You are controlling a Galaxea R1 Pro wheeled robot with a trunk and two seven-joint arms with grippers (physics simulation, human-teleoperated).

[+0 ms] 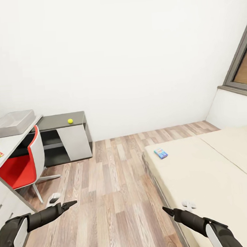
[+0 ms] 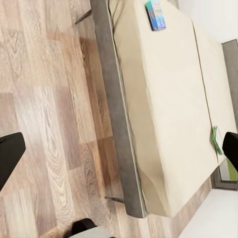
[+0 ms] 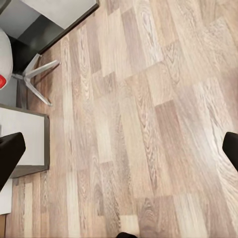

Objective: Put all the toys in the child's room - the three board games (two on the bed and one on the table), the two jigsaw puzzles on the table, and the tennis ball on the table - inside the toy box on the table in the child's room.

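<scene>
**Between desk and bed, arms empty**

Both arms hang low over the floor, left gripper (image 1: 72,204) and right gripper (image 1: 165,209) spread wide, carrying nothing. A blue-teal board game (image 1: 160,153) lies on the bed (image 1: 201,177); the toy box (image 1: 13,123) waits on the table (image 1: 7,146), tennis ball (image 1: 70,121) nearby on the cabinet (image 1: 62,122).

We note a red chair (image 1: 21,165) with a white back at 8 o'clock in the head view, its metal legs (image 3: 37,79) splayed on the plank floor (image 1: 114,198). A bare white wall (image 1: 126,57) spans 12 o'clock. A dark-framed window (image 1: 243,65) sits at 2 o'clock above a grey-brown ledge (image 1: 233,108).
</scene>
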